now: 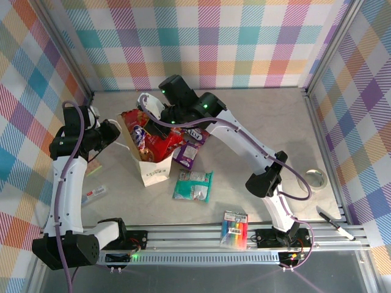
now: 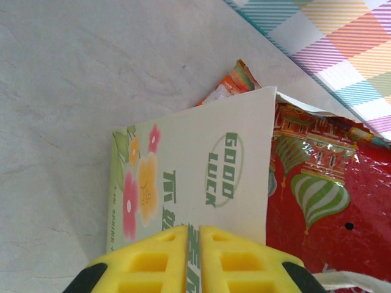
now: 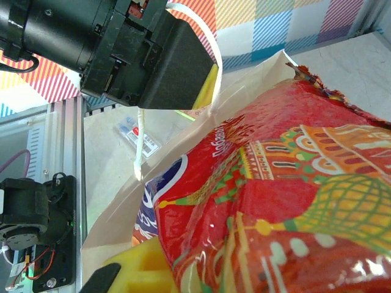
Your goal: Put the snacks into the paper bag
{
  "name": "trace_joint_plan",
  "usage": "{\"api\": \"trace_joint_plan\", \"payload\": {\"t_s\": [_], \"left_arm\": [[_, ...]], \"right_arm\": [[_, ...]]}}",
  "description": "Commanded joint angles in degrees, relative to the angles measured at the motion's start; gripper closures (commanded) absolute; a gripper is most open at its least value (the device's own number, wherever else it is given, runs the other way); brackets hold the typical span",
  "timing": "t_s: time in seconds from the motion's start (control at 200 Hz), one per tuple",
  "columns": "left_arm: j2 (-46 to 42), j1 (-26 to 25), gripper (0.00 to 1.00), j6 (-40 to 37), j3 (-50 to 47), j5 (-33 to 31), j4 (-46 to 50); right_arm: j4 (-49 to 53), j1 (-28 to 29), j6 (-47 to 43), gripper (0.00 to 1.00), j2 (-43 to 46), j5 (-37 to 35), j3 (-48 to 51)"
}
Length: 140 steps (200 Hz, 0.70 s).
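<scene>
Tabletop (image 1: 263, 116) open beyond paper bag (image 1: 153, 174); left claw (image 2: 193, 231) closed at cord handle, right claw (image 1: 160, 122) tight on red packet (image 3: 293, 201)

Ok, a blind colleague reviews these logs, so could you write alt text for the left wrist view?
Yellow jaws, closed together at the bottom edge, sit in front of a white paper bag printed with flowers and GOOD LUCK in green. A red foil packet with striped domes shows at its right, with the grey table behind.
</scene>
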<state>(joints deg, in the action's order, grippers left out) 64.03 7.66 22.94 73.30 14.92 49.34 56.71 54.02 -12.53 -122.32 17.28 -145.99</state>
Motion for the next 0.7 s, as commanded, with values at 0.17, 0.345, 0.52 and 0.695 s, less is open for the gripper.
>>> {"api": "trace_joint_plan", "payload": {"t_s": [0.17, 0.345, 0.52, 0.695], "left_arm": [[-0.33, 0.73, 0.88, 0.39, 1.29, 3.94, -2.45], [-1.50, 0.77, 0.89, -0.35, 2.11, 5.56, -3.41], [-0.99, 0.75, 0.90, -0.72, 3.27, 4.52, -2.13], [-0.09, 0.78, 0.91, -0.57, 3.08, 4.48, -1.75]], "right_arm": [[-4.72, 0.36, 0.71, 1.00, -0.59, 1.81, -3.16], [-4.63, 0.31, 1.03, 1.00, -2.42, 0.83, -4.39], [-4.53, 0.28, 1.58, 1.00, -3.81, 0.54, -5.27], [-7.09, 0.31, 4.00, 1.00, -4.06, 0.80, -5.31]]}}
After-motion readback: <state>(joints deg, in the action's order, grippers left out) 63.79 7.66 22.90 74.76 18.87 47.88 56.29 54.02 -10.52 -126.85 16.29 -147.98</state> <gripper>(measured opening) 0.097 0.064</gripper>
